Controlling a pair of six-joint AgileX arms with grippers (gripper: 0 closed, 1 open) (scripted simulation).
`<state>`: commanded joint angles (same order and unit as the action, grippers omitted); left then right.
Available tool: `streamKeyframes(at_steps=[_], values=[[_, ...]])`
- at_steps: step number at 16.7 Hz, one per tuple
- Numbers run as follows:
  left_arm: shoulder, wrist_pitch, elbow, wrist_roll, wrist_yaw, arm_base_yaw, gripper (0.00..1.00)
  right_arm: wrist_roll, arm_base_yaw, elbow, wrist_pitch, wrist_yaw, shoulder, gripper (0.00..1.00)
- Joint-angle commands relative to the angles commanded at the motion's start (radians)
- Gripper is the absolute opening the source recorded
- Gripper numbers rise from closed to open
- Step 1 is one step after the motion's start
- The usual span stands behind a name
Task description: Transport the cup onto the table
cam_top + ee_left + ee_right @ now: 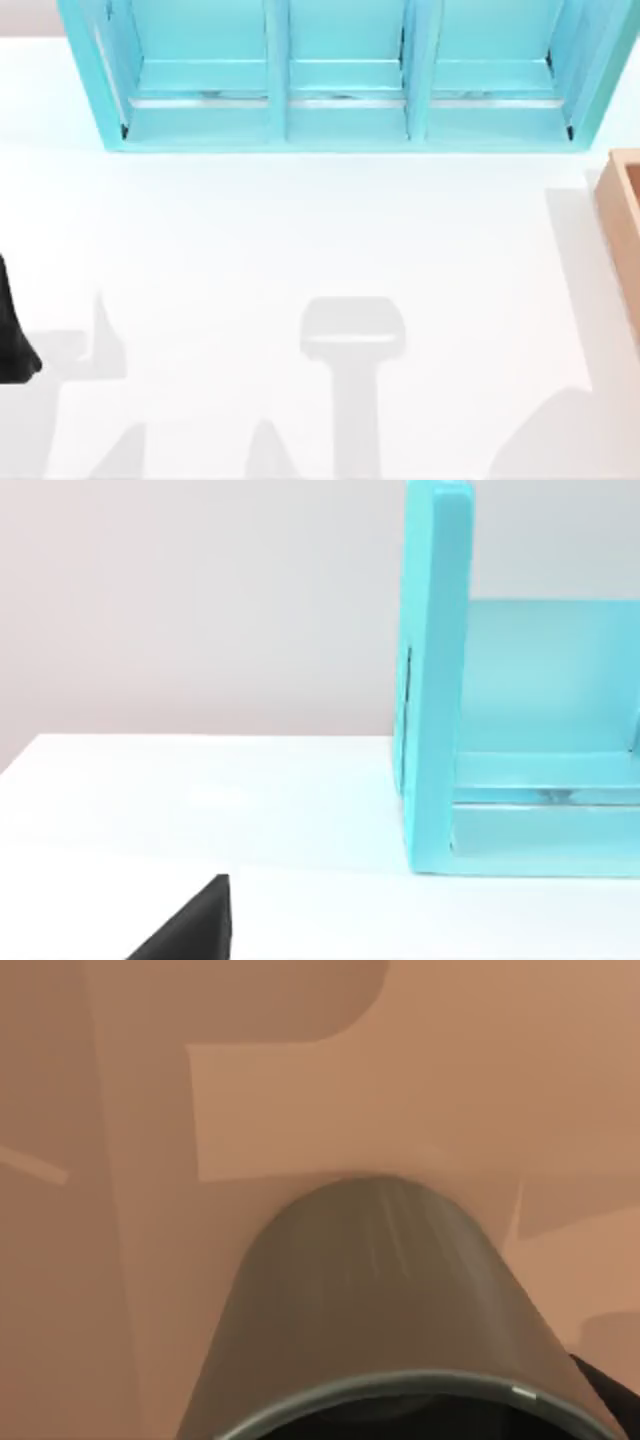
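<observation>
With the cup (380, 1310) inside the tan wooden box (622, 200) at the table's (300, 250) right edge, directly under the right wrist camera, the grasp step is current; right hand closure cannot be told; next, lift clear toward open table.

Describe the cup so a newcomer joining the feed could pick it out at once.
Start at the tan wooden box at the right edge of the white table, beside the turquoise shelf unit. In the right wrist view, against the box's tan surfaces, sits the cup, close to the camera. It is a plain olive-grey cylinder with a dark inside and no handle, the one non-tan item there.
</observation>
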<state>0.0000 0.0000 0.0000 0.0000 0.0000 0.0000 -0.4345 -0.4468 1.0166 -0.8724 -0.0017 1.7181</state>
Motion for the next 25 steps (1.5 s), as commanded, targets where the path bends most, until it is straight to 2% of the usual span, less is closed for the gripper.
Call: streamKeyframes(at_steps=[7,16,22,25], values=[[0.000,0.000,0.000,0.000,0.000,0.000,1.00,0.015,0.016,0.012,-0.017,0.000,-0.009,0.00],[0.000,0.000,0.000,0.000,0.000,0.000,1.00,0.331,0.334,0.196,-0.387,0.000,-0.186,0.00],[0.000,0.000,0.000,0.000,0.000,0.000,1.00,0.347,0.345,0.204,-0.399,-0.003,-0.191,0.00],[0.000,0.000,0.000,0.000,0.000,0.000,1.00,0.412,0.410,0.272,-0.424,-0.003,-0.128,0.00]])
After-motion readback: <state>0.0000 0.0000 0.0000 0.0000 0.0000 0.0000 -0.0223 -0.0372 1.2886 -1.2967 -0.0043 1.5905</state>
